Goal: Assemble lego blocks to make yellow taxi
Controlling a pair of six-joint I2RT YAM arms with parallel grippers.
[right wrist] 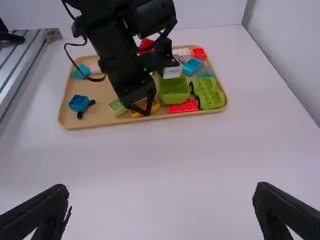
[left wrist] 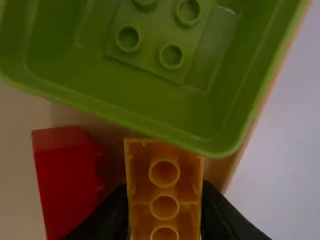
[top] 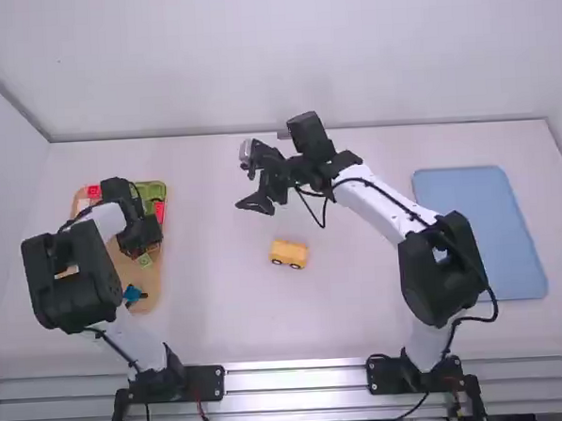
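In the high view, my left gripper (top: 142, 248) is down over the wooden tray (top: 156, 291). The left wrist view has my left gripper (left wrist: 164, 200) shut on a yellow block (left wrist: 164, 189), its hollow underside with round tubes facing the camera. That yellow block (right wrist: 153, 107) lies at the tray's near edge in the right wrist view, partly covered by the left gripper. My right gripper (top: 246, 182) hangs open above the middle of the table; the right wrist view has my right gripper (right wrist: 160, 202) with its fingers wide apart and nothing between them. A yellow car piece with dark wheels (top: 289, 253) stands on the table.
Around the held block are a green open box (left wrist: 150, 95) and a red block (left wrist: 65, 180). The tray also holds a light green brick (right wrist: 117, 107), a blue piece (right wrist: 79, 103) and green wheeled parts (right wrist: 209, 94). A blue mat (top: 480, 233) lies at the right.
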